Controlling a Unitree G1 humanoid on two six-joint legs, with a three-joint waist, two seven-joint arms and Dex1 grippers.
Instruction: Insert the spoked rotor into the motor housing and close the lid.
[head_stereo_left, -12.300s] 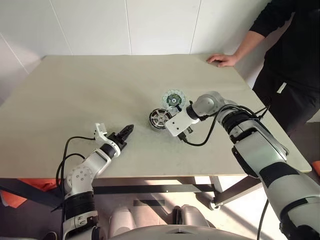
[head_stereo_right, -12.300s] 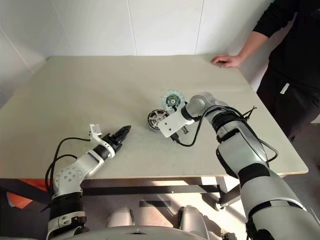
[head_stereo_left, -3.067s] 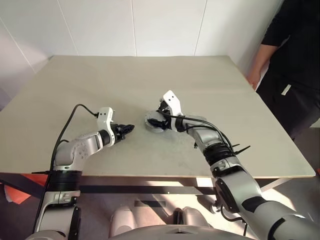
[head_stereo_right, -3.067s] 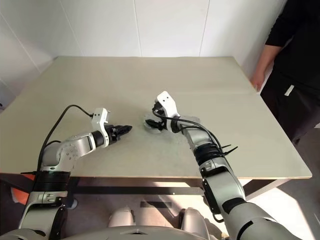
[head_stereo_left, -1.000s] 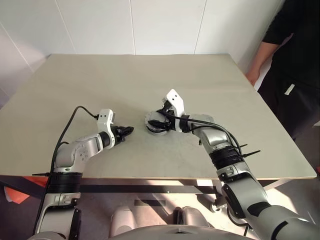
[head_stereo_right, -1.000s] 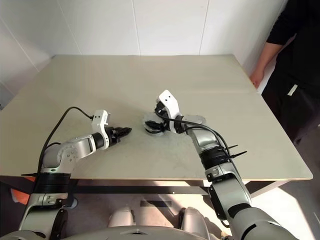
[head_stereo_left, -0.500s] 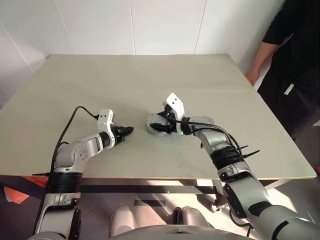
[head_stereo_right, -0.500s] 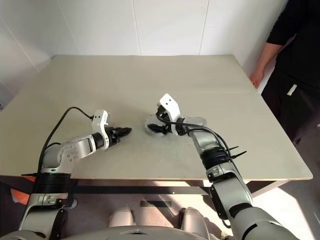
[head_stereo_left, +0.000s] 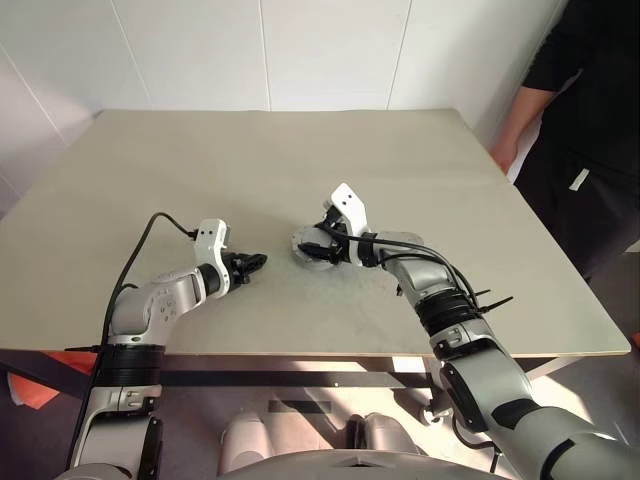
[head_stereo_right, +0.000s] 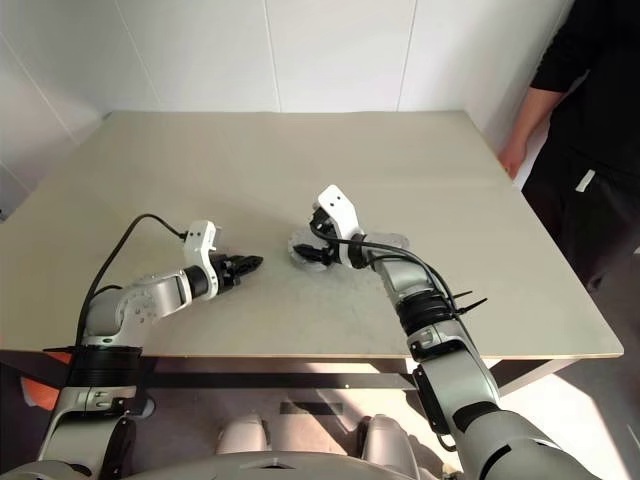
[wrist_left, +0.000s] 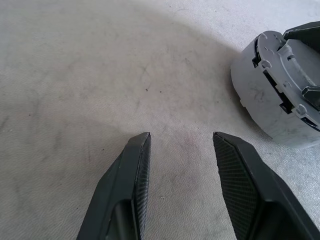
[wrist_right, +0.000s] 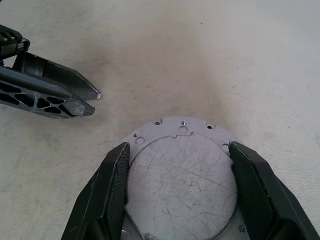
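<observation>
Near the middle of the table (head_stereo_left: 150, 160), a little toward the robot's side, the motor housing (head_stereo_left: 312, 250) sits on the bare top with the right hand (wrist_right: 175, 172) set around it: in the right wrist view its two black fingers (wrist_right: 114, 185) stand one on each side of the round grey body, wide apart and close against its rim, though whether they press on it I cannot tell. That view looks onto a flat, scratched grey face with small holes near its edge, so neither the spoked rotor nor the lid can be told apart as separate parts. The left hand (wrist_left: 179, 150) hovers low just beside the housing on the robot's left, its fingers parted and holding nothing; the left wrist view shows the housing's notched grey side wall, which the head views leave too small to read. Wide open tabletop lies on every side, with all edges well apart from the housing. A person (head_stereo_left: 575, 120) stands past the table's far right corner.
</observation>
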